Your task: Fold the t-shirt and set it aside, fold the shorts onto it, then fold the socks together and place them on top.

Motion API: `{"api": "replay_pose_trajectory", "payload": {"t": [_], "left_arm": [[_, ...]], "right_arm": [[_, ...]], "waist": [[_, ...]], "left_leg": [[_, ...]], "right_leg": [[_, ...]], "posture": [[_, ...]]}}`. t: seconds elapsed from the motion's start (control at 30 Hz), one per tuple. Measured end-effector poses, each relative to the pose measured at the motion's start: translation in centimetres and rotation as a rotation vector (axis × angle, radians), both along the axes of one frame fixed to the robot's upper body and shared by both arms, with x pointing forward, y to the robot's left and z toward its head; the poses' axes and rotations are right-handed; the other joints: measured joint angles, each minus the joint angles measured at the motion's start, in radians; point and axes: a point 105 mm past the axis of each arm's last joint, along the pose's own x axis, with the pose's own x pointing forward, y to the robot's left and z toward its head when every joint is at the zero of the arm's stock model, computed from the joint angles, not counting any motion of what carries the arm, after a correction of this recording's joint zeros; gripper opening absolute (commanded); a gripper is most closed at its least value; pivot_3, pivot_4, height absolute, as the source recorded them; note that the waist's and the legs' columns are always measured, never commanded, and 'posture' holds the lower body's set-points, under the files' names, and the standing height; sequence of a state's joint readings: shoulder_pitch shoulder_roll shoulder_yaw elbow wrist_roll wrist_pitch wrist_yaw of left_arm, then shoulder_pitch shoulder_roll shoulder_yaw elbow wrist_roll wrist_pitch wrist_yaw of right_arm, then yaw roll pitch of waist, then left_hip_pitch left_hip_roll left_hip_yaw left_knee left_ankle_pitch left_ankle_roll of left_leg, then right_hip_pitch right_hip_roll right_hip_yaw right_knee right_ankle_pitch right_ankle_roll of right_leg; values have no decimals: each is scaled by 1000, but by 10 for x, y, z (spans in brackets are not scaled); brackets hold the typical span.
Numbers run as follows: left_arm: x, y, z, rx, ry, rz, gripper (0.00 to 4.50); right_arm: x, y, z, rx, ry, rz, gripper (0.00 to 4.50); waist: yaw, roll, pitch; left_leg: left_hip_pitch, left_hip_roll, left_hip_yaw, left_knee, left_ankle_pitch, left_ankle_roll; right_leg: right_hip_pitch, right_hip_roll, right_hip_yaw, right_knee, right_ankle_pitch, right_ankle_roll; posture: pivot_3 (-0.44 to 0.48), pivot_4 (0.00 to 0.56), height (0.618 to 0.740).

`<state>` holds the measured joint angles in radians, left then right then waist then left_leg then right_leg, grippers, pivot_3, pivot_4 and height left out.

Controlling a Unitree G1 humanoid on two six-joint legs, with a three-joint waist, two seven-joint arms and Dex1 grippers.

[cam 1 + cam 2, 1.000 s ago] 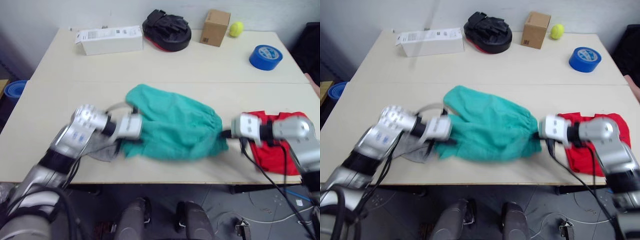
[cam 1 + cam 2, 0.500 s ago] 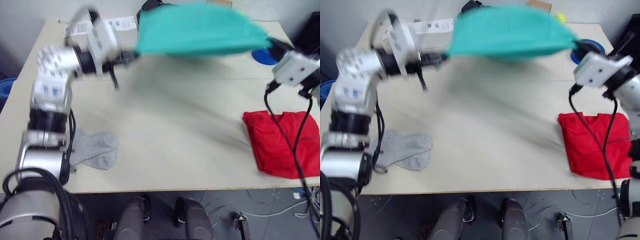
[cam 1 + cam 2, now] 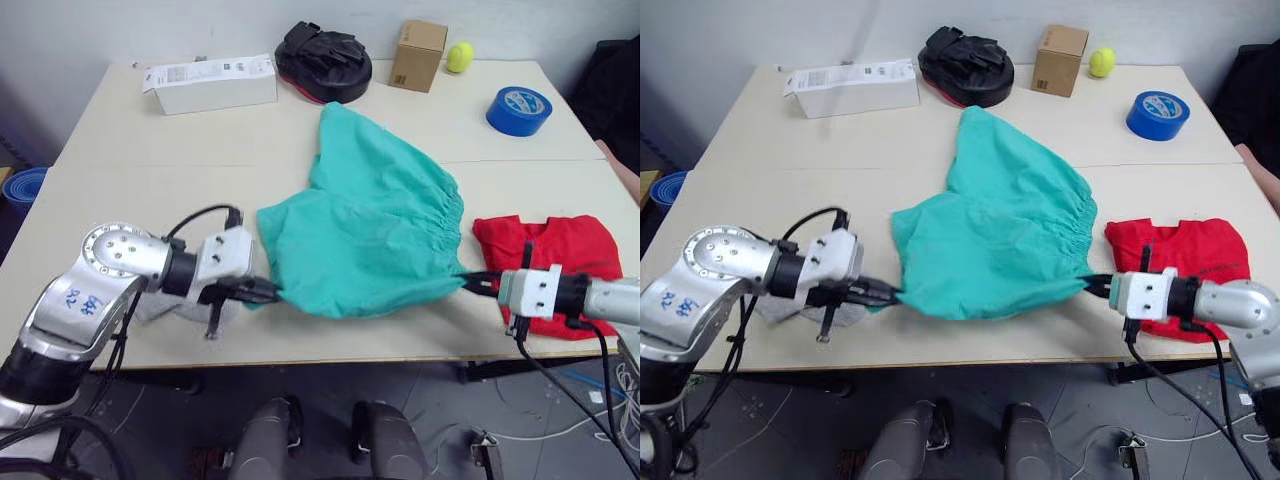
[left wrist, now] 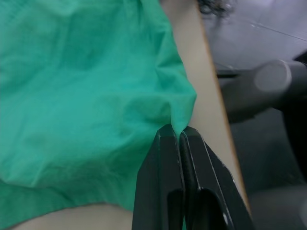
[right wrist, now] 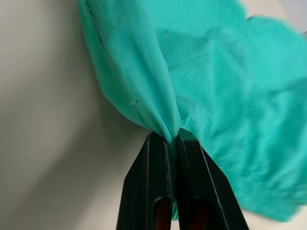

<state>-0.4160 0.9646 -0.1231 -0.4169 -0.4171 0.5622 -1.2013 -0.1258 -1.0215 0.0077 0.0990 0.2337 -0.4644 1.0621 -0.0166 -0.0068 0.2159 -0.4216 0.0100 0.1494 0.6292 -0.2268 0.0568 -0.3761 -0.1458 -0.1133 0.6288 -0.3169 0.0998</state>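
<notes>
Now both grippers are pinched down on the teal shorts (image 3: pixel 365 235), the left gripper (image 3: pixel 268 291) clamped on a near-left corner and the right gripper (image 3: pixel 470 283) clamped on the near-right edge by the gathered waistband, each with only a thin bite of cloth between its fingers. The shorts are spread across the middle of the table (image 3: pixel 150 150), one part trailing toward the far side, near the black pad (image 3: pixel 323 62) and the cardboard box (image 3: pixel 419 55). The red t-shirt (image 3: pixel 560 265) sits folded at the near right, just beside the waistband, and the grey socks (image 3: pixel 795 305) peek out under the left arm at the near left edge. The danger here is that slim grip: one sharp tug and a corner could slip out, leaving the fold lopsided. The right arm's cable hangs right over the t-shirt, so any drag to the right might rumple that tidy fold. The left arm sweeping back could also nudge the socks off the near edge. And the trailing far part may bunch rather than lie flat when it is folded over.
</notes>
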Motion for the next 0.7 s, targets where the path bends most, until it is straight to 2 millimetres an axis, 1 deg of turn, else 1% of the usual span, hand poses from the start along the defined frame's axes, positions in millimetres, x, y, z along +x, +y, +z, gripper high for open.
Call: {"api": "replay_pose_trajectory", "payload": {"t": [0.07, 0.17, 0.27, 0.3, 0.37, 0.5, 0.63, 0.7], "left_arm": [[-7, 3, -6, 15, 44, -12, 28], [-17, 6, -10, 33, 88, -24, 28], [-29, 14, -14, 72, 147, -39, 28], [-35, 17, -15, 87, 172, -48, 28], [-40, 20, -16, 96, 214, -53, 28], [-53, 26, -12, 114, 291, -67, 28], [-61, 31, 1, 97, 357, -71, 28], [-68, 35, 8, 101, 400, -89, 28]], "right_arm": [[-10, 1, -7, -3, 61, 22, 0], [-19, 2, -8, -12, 116, 48, 0], [-31, 7, -17, -1, 200, 75, 0], [-36, 9, -19, 0, 229, 86, 0], [-41, 12, -22, 4, 267, 104, 0], [-51, 18, -24, 19, 345, 134, 0], [-72, 22, -27, 38, 506, 168, 0], [-81, 24, -23, 62, 574, 176, 0]], "waist": [[-2, 0, 0], [-8, 0, 0], [-9, 0, 0], [-9, 0, 0], [-8, 0, 0], [-5, 0, 0], [3, 0, 0], [8, 0, 0]], "left_leg": [[0, 4, -1, 0, 3, 2], [1, 7, -2, 1, 2, 0], [1, 7, -2, 1, 2, -1], [1, 7, -2, 1, 0, -4], [0, 7, -1, 2, 0, -4], [0, 6, -2, 1, -1, -4], [-1, 7, -2, 0, -1, -4], [-1, 7, -2, 0, -1, -4]], "right_leg": [[-1, 4, -2, 4, -1, -1], [-1, 7, -3, 5, -1, -2], [-1, 7, -3, 5, -2, -3], [0, 7, -3, 3, -2, -4], [1, 7, -2, 2, -2, -4], [0, 6, -2, 1, -1, -4], [0, 6, -2, -1, -2, -4], [0, 6, -2, -1, -2, -4]], "posture": [[0, 150, 740], [0, 150, 740], [0, 150, 740], [0, 150, 740], [0, 150, 740], [0, 150, 740], [0, 150, 740], [0, 150, 740]]}}
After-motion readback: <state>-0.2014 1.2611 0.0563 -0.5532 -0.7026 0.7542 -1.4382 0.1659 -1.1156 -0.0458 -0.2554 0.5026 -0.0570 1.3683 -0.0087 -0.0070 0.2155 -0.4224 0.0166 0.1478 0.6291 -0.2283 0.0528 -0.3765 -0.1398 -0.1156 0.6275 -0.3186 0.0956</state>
